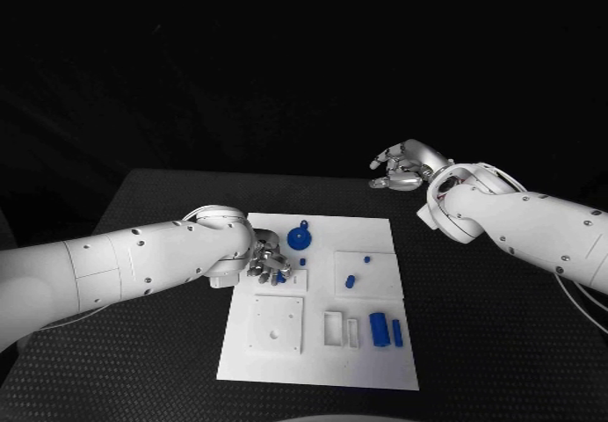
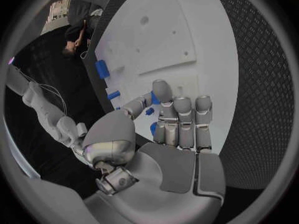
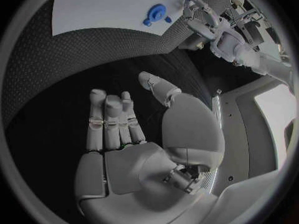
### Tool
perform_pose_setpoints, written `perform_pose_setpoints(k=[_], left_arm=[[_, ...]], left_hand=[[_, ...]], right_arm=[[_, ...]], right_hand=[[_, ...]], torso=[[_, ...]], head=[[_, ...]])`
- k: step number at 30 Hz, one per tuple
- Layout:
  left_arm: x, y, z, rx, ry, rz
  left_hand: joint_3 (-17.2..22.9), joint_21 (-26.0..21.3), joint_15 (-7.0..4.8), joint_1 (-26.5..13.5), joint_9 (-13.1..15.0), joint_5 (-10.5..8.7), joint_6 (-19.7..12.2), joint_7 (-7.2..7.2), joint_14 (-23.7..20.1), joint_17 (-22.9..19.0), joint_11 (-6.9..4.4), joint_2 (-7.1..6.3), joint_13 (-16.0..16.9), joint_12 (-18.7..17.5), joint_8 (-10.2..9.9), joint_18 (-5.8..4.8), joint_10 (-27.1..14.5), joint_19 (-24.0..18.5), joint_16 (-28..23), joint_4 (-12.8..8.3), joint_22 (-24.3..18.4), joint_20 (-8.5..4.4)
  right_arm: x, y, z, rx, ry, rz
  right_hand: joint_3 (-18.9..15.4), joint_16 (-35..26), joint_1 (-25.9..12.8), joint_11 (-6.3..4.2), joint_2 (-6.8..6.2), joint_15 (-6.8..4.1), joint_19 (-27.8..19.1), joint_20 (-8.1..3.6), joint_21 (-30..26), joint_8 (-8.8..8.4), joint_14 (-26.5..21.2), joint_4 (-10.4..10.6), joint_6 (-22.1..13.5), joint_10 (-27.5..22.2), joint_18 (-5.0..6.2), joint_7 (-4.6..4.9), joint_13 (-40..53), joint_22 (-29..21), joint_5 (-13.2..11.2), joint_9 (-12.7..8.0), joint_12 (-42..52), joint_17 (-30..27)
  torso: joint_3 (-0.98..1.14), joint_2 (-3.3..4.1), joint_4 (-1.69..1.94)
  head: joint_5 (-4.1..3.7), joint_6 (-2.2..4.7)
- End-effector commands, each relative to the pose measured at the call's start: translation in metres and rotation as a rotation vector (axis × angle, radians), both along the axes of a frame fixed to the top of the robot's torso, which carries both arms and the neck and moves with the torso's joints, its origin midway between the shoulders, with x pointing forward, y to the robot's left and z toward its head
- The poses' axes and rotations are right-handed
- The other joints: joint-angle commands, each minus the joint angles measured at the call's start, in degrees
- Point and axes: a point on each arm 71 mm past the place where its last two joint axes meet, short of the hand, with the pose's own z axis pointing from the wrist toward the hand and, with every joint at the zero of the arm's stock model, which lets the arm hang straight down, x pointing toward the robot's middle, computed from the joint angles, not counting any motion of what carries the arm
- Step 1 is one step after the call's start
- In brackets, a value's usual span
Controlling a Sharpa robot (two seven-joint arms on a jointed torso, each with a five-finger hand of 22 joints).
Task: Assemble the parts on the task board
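The white task board (image 1: 367,369) lies in the middle of the black table. My left hand (image 1: 269,262) rests on its near-left part with fingers curled down; in the left wrist view a small blue part (image 2: 154,98) sits pinched between thumb and fingertip of the left hand (image 2: 177,122). A round blue part (image 1: 299,237) lies just beyond that hand. My right hand (image 1: 403,167) hovers above the bare table past the board's far right corner, fingers partly bent, thumb apart, holding nothing, as the right hand (image 3: 124,129) also appears in its own wrist view.
Two short blue pegs (image 1: 367,259) (image 1: 350,282) stand on a raised square at the board's right. A blue cylinder (image 1: 379,328) and a blue bar (image 1: 396,331) lie near the front right, beside white slots (image 1: 333,327). A white square block (image 1: 278,323) sits front left.
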Motion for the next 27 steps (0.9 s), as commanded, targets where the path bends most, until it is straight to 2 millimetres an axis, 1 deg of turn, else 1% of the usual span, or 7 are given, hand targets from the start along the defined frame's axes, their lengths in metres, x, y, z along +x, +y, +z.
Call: perform_pose_setpoints(k=[1,6,8,10,14,18,27], left_arm=[[-0.0047,0.0008,-0.0072,0.024,0.062,-0.006],[-0.0035,0.0023,-0.0072,0.014,0.067,0.017],[-0.0029,0.0034,-0.0074,-0.002,0.076,0.037],[-0.003,0.0036,-0.0076,-0.01,0.083,0.043],[-0.0024,0.0044,-0.0073,-0.018,0.079,0.056],[-0.0017,0.0058,-0.0073,-0.018,0.076,0.063],[-0.0019,0.0047,-0.0073,-0.016,0.077,0.06]], left_hand=[[7.18,0.33,-0.71,0.72,0.09,0.24,6.16,-4.68,0.25,-0.07,-0.67,1.12,0.08,0.22,0.22,0.06,-0.54,0.39,0.4,-7.23,-0.1,-10.13],[6.81,0.46,-0.78,-0.28,0.51,0.3,6.22,-4.74,0.45,-0.13,-0.88,2.34,0.08,0.58,0.36,0.06,-0.66,0.4,0.61,-7.73,-0.18,-10.12],[6.69,0.54,-0.87,-1.18,0.79,0.3,6.33,-4.83,0.63,-0.16,-1.0,3.18,0.14,0.92,0.49,0.1,-0.7,0.45,0.74,-7.89,-0.24,-10.14],[6.69,0.56,-0.91,-1.47,0.89,0.31,6.4,-4.87,0.7,-0.17,-1.04,3.44,0.17,1.06,0.55,0.12,-0.69,0.47,0.8,-7.92,-0.27,-10.16],[6.79,0.63,-0.97,-2.04,1.07,0.37,6.49,-4.94,0.81,-0.18,-1.1,3.91,0.24,1.34,0.63,0.17,-0.68,0.5,0.88,-8.0,-0.3,-10.19],[6.86,0.69,-1.03,-2.64,1.2,0.34,6.55,-4.98,0.89,-0.19,-1.14,4.33,0.29,1.56,0.68,0.2,-0.73,0.57,0.92,-7.99,-0.34,-10.22],[6.98,0.84,-1.3,-4.6,1.6,-0.38,7.01,-5.19,1.36,-0.22,-1.36,5.39,0.5,2.44,0.91,0.31,-0.69,1.05,1.08,-7.6,-0.6,-10.34]], right_arm=[[-0.0005,0.0012,0.0001,-0.002,0.002,0.013],[-0.0005,0.0009,0.0001,-0.002,0.002,0.012],[-0.0004,0.0004,0.0001,-0.002,0.001,0.01],[-0.0004,0.0004,0.0001,-0.002,0.001,0.01],[-0.0003,0.0009,0.0001,-0.002,0.001,0.011],[0.0,0.0009,0.0,-0.002,0.001,0.01],[0.0,0.0012,0.0,-0.002,0.001,0.012]], right_hand=[[-0.31,0.3,-0.04,0.08,0.41,0.02,-0.31,-0.08,-0.32,0.35,-0.3,0.04,0.01,-0.28,0.89,0.36,-0.07,0.88,0.39,0.08,0.2,-0.06],[-0.31,0.3,-0.04,0.08,0.4,0.02,-0.31,-0.08,-0.32,0.36,-0.31,0.03,0.01,-0.29,0.89,0.35,-0.08,0.88,0.39,0.08,0.22,-0.07],[-0.31,0.31,-0.03,0.08,0.4,0.02,-0.32,-0.08,-0.32,0.36,-0.31,0.03,0.01,-0.29,0.89,0.35,-0.09,0.88,0.4,0.08,0.22,-0.07],[-0.31,0.31,-0.03,0.08,0.39,0.02,-0.32,-0.08,-0.32,0.36,-0.31,0.02,0.01,-0.3,0.89,0.36,-0.1,0.88,0.4,0.08,0.22,-0.08],[-0.31,0.31,-0.01,0.08,0.39,0.02,-0.32,-0.08,-0.32,0.37,-0.32,0.01,0.01,-0.3,0.89,0.35,-0.12,0.88,0.4,0.08,0.24,-0.09],[-0.3,0.31,0.01,0.08,0.4,0.02,-0.33,-0.08,-0.32,0.37,-0.33,-0.01,0.0,-0.31,0.89,0.35,-0.14,0.88,0.41,0.08,0.25,-0.09],[-0.29,0.32,0.06,0.08,0.41,0.02,-0.34,-0.08,-0.33,0.38,-0.34,-0.04,0.0,-0.33,0.89,0.35,-0.18,0.88,0.41,0.08,0.28,-0.11]], torso=[[0.06,-0.02,-0.05],[0.07,0.01,-0.11],[0.06,0.02,-0.08],[0.1,0.01,-0.07],[0.07,0.01,-0.09],[-0.04,0.04,-0.08],[-0.09,0.02,-0.03]], head=[[0.15,-0.02],[0.27,0.02],[0.3,-0.02],[0.34,0.0],[0.34,-0.03],[0.35,-0.04],[0.33,-0.08]])
